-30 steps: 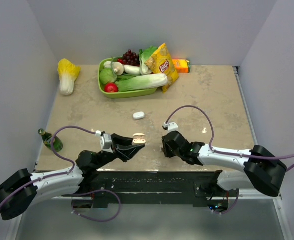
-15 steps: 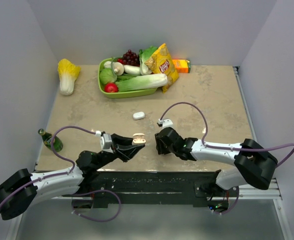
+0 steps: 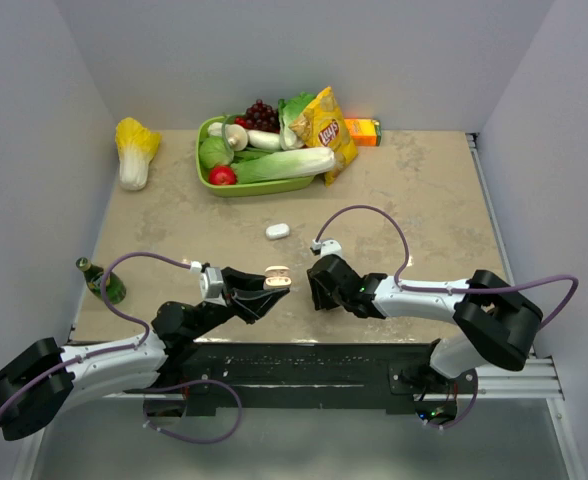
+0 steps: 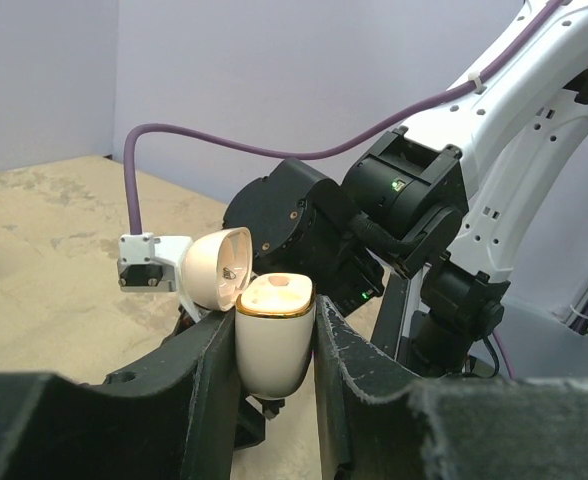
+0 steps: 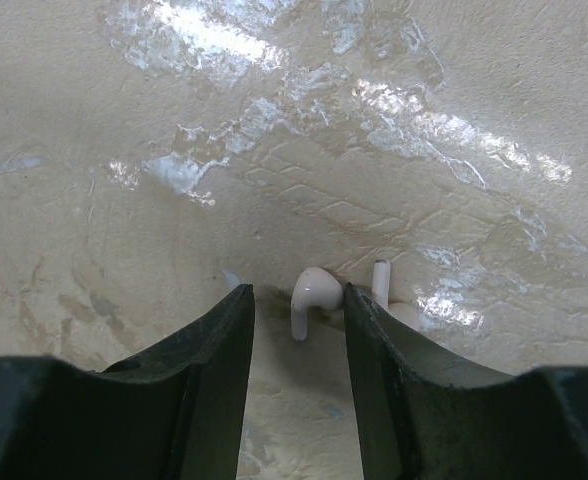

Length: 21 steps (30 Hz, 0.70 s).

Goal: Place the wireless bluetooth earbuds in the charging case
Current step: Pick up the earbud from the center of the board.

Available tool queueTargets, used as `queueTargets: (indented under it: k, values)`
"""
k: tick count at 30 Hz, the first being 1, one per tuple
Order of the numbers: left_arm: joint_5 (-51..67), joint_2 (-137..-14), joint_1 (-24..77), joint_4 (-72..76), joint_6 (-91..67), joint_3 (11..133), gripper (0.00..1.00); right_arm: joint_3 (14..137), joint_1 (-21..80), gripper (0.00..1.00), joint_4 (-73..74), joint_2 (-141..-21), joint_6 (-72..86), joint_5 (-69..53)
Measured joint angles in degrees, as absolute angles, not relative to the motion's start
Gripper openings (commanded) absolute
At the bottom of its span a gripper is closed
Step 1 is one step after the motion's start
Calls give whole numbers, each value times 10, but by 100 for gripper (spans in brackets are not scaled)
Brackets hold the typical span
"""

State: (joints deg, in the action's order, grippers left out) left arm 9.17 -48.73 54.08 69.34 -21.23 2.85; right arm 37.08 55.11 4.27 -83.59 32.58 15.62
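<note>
Worktop (image 3: 424, 200), beige, stone-patterned, walled in pale grey on three sides.

Held item: small white pebble-shaped plastic charging case (image 4: 272, 350), lid hinged open over a beige-tan inside. It stands upright and clear of the worktop, clamped by its body between the black fingers of the left hand (image 3: 272, 287), which is drawn narrow around it.

Loose items: two tiny white plastic earbuds with short stems, both lying on the worktop near its front edge, under the right hand (image 5: 298, 292).
- The first earbud (image 5: 312, 290) lies between that hand's two fingers, close to one and with a gap to the other. The hand is partly spread, low over the surface, and grips nothing.
- The second earbud (image 5: 380, 275) lies just outside the nearer finger, partly hidden behind it.

Other stock:
- small white oblong object (image 3: 277, 231), mid-worktop
- green plastic tray (image 3: 264, 188) of toy vegetables and grapes, at the back
- yellow crisp bag (image 3: 326, 128), leaning on the tray
- orange box (image 3: 363, 130), beside the bag
- pale yellow cabbage (image 3: 134, 148), back left
- green glass bottle (image 3: 102, 280), left edge
</note>
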Motion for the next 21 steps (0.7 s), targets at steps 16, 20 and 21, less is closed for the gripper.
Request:
queueTargets:
  k: [16, 20, 21]
  values:
    - [91, -483, 541, 693, -212, 29, 0, 385, 551, 44, 50, -851, 324, 156]
    - [91, -483, 541, 693, -212, 29, 0, 386, 551, 41, 54, -851, 322, 157]
    - [92, -483, 541, 693, -212, 29, 0, 387, 551, 40, 56, -851, 321, 157]
